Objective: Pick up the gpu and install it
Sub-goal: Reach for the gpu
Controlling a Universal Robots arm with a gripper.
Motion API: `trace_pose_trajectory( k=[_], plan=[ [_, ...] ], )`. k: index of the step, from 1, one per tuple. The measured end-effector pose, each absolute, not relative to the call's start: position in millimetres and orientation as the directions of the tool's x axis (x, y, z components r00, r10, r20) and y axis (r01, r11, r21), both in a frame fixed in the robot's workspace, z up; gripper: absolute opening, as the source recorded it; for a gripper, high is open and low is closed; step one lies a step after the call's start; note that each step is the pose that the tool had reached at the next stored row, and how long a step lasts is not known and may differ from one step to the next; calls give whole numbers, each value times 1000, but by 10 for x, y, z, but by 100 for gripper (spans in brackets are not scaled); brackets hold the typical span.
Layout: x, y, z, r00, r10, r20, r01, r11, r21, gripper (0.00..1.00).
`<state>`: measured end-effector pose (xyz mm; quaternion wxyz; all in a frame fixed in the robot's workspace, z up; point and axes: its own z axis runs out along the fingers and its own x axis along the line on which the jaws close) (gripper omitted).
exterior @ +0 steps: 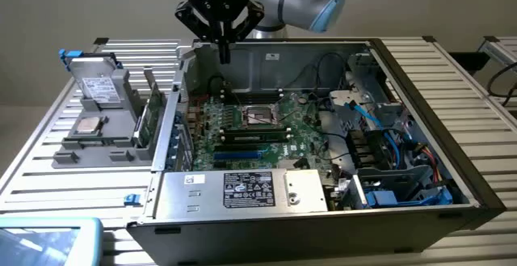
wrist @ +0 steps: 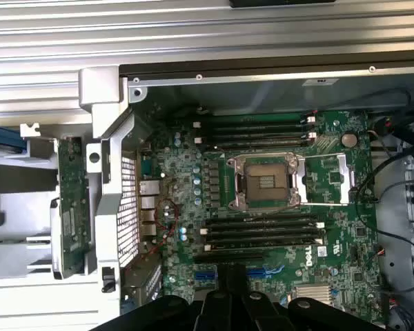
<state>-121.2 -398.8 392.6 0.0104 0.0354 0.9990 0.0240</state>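
Observation:
A green card, the gpu (exterior: 151, 116), stands on edge in a grey holder (exterior: 97, 151) at the exterior view's left, outside the open computer case (exterior: 420, 96). In the wrist view the gpu (wrist: 72, 207) is a long green strip beside the case's rear wall. My gripper (exterior: 224, 59) hangs above the rear part of the green motherboard (exterior: 267, 126), well apart from the card. Its dark fingers are shut together with nothing between them. In the wrist view the gripper (wrist: 237, 277) points down over the motherboard (wrist: 262, 227) near the blue slots.
A silver hard drive with a white label (exterior: 98, 87) and a square CPU chip (exterior: 87, 125) sit in the holder. A labelled silver power supply (exterior: 242, 190) fills the case's front. Blue and black cables (exterior: 379, 151) crowd the exterior view's right. A pale blue touchscreen (exterior: 45, 239) lies at the corner.

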Motion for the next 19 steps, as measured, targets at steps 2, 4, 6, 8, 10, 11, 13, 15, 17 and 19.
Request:
trace_pose_trajectory(
  k=[2,4,6,8,10,11,13,15,17,19],
  plan=[
    [-1212,-3988,3926,-997,71,-19,70,996,49,12],
    [-1212,-3988,3926,-997,71,-19,70,996,49,12],
    [-1212,-3988,3926,-997,71,-19,70,996,49,12],
    [-1212,-3988,3926,-997,71,-19,70,996,49,12],
    [-1212,-3988,3926,-997,71,-19,70,996,49,12],
    [-1212,-3988,3926,-997,71,-19,70,996,49,12],
    [-1228,-3988,3927,-997,71,-19,70,996,49,12],
    [-1273,-3988,3927,-997,71,-19,70,996,49,12],
    [-1329,-3988,3926,-997,71,-19,70,996,49,12],
    [-1401,-3988,3926,-997,71,-19,70,996,49,12]
  ],
)
